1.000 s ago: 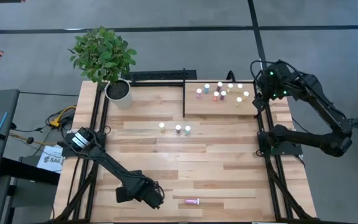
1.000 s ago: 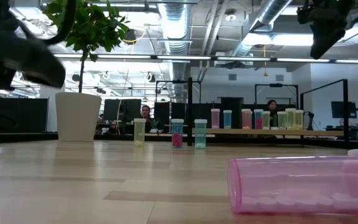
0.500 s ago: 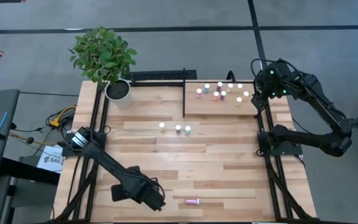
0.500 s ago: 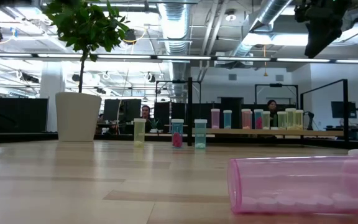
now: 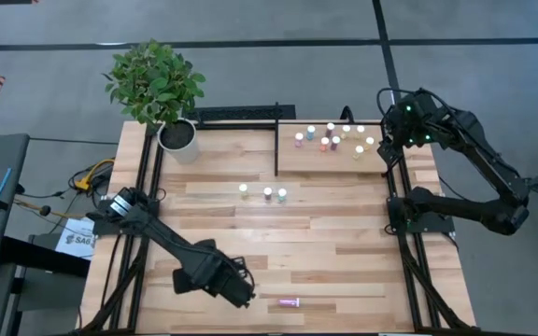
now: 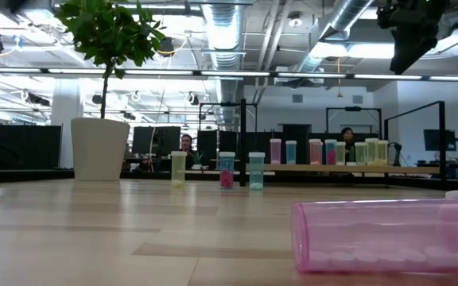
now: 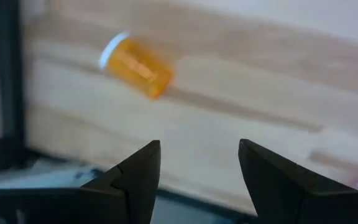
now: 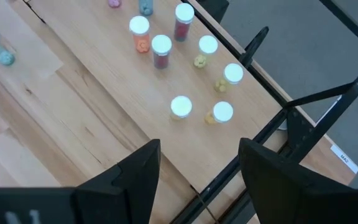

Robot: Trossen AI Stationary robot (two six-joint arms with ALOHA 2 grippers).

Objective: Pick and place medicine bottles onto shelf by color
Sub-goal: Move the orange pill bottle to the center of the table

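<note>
The plank table (image 5: 250, 233) carried a leafy plant in a white pot (image 5: 177, 136) at its far left corner. The shelf (image 5: 344, 166) sat at the far right, holding a cluster of upright medicine bottles (image 5: 334, 138). Three more bottles (image 5: 267, 193) stood in a row mid-table. The left gripper (image 5: 241, 291) hovered low near the front edge, jaws released and empty, facing an orange bottle (image 7: 135, 64) lying on its side. A pink bottle (image 5: 290, 302) lay nearby. The right gripper (image 5: 392, 140) hung beside the shelf's right edge, jaws also spread.
</note>
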